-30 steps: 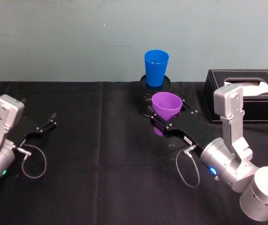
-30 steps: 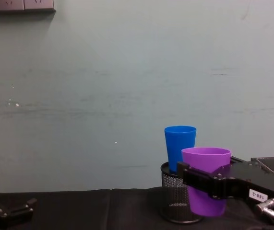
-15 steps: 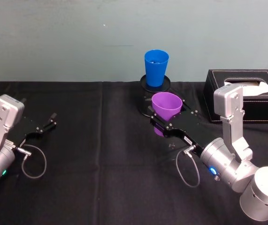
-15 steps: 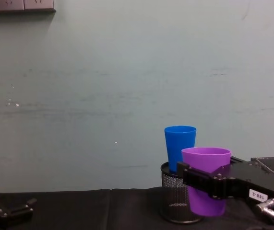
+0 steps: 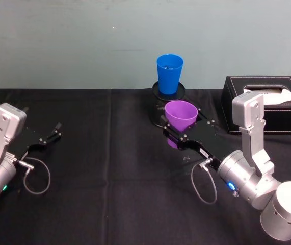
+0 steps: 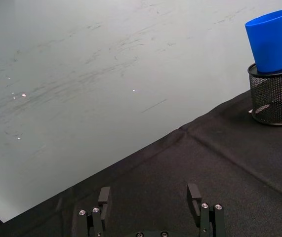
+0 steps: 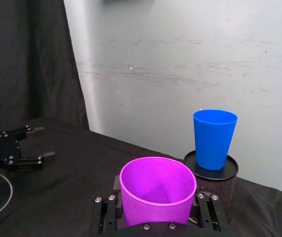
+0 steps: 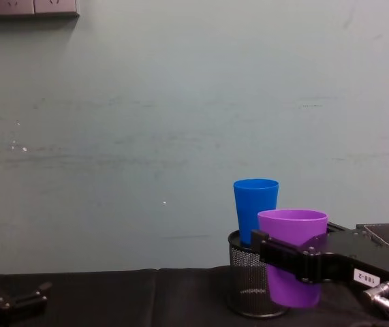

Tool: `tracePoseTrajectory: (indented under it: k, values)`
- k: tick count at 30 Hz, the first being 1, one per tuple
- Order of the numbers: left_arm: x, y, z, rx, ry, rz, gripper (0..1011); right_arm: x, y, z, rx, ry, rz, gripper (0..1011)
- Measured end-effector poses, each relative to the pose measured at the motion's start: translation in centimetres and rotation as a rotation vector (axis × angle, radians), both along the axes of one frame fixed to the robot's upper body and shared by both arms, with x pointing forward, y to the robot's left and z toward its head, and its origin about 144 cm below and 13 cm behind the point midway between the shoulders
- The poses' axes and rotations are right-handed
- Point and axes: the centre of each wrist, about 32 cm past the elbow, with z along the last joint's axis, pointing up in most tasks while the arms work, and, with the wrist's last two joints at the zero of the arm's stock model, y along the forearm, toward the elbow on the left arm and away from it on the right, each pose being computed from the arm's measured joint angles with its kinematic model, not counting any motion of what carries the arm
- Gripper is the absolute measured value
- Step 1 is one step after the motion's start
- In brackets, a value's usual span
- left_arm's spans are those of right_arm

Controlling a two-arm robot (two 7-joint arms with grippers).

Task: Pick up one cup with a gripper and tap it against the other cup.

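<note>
My right gripper [image 5: 180, 131] [image 7: 156, 217] [image 8: 291, 257] is shut on the purple cup [image 5: 180, 118] [image 7: 156, 192] [image 8: 292, 259], which it holds upright just above the black cloth. The blue cup [image 5: 169, 73] [image 7: 214, 139] [image 8: 255, 210] [image 6: 271, 40] stands upright on top of a black mesh holder [image 5: 168, 97] [image 7: 215, 185] [image 8: 247, 283] [image 6: 275, 96], just behind the purple one. A small gap separates the two cups. My left gripper [image 5: 51, 135] [image 6: 148, 200] [image 8: 10, 300] rests open at the far left, low over the cloth, with nothing between its fingers.
A black tissue box [image 5: 267, 104] [image 8: 385, 235] sits at the back right, close to my right arm. The table is covered by a black cloth [image 5: 104, 168], and a pale wall [image 5: 84, 41] rises right behind it.
</note>
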Motion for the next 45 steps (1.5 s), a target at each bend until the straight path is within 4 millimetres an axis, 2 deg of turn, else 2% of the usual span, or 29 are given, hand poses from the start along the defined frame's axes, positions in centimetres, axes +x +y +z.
tracePoseTrajectory:
  k: [45]
  values:
    - [0.00,0.00,0.00,0.000,0.000,0.000,1000,0.00,0.00,0.00,0.000,0.000,0.000,735]
